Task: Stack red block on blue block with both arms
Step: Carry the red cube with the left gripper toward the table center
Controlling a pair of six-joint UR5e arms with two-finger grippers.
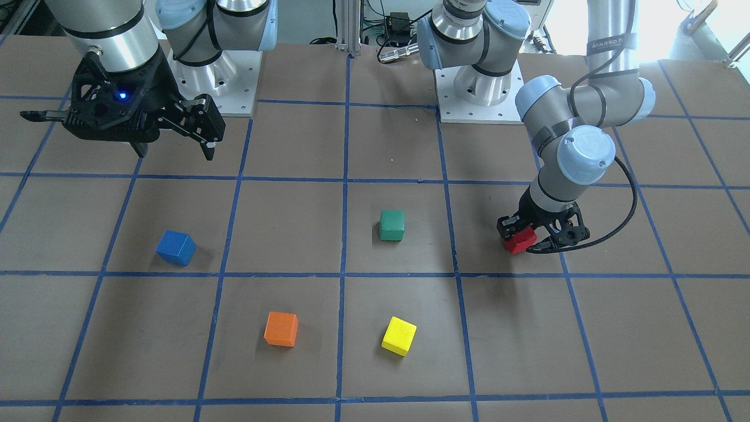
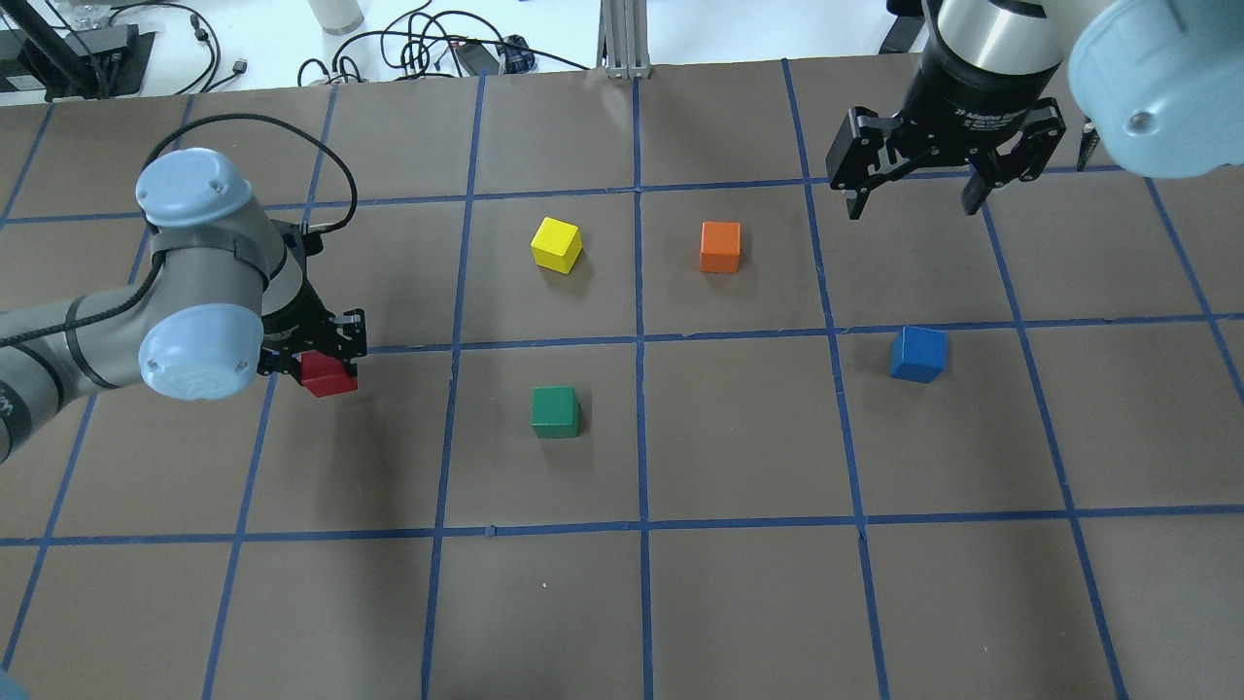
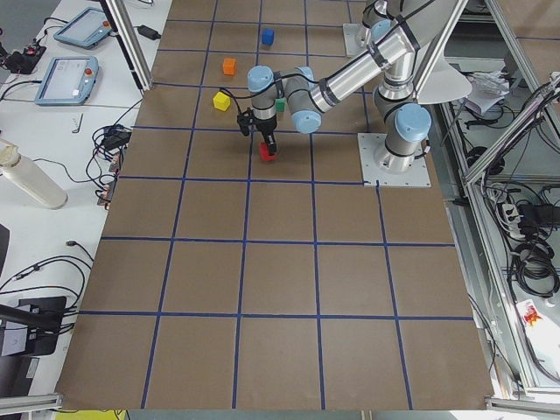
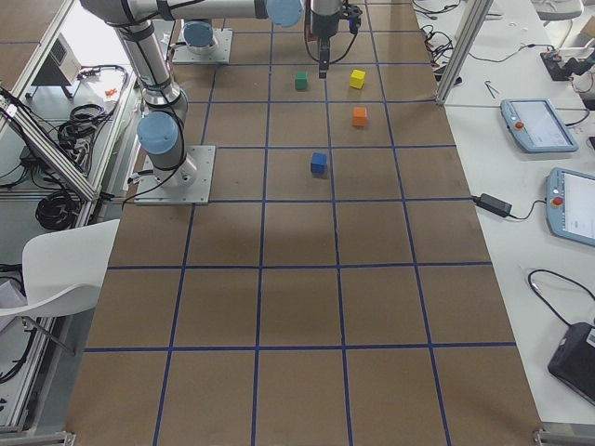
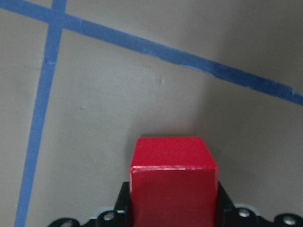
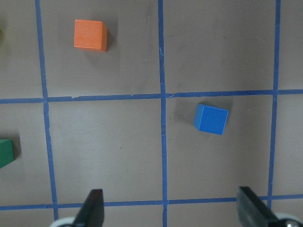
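On the brown counter [image 2: 739,603] taped into blue squares, the row nearest the robot's edge holds three things. Toward the robot's left end the left claw [image 2: 326,360] is clamped shut around the small red cube block [image 5: 173,184], which sits between its fingers at a slight tilt. The cube is clear of the surface. About mid-counter sits a small green cube [image 2: 555,410], and toward the right end the small blue cube block [image 2: 917,353] rests alone, turned a little off the tape lines. Further out, toward the operators' edge, a small yellow cube [image 2: 556,244] and a small orange cube [image 2: 720,247] sit near each other. The right claw [image 2: 914,209] hangs high over the right half, spread wide and holding nothing, with the blue cube in its wrist view. The risks, as I judge them: the tilted grip could let the red cube twist or slip during the carry. A low, straight path toward the blue cube passes the green one and could knock it. Any pass between the claws could drop the cube if one lets go before the other has a firm hold. And because the blue cube is skewed, a red cube set down square to the grid may overhang and slide off.
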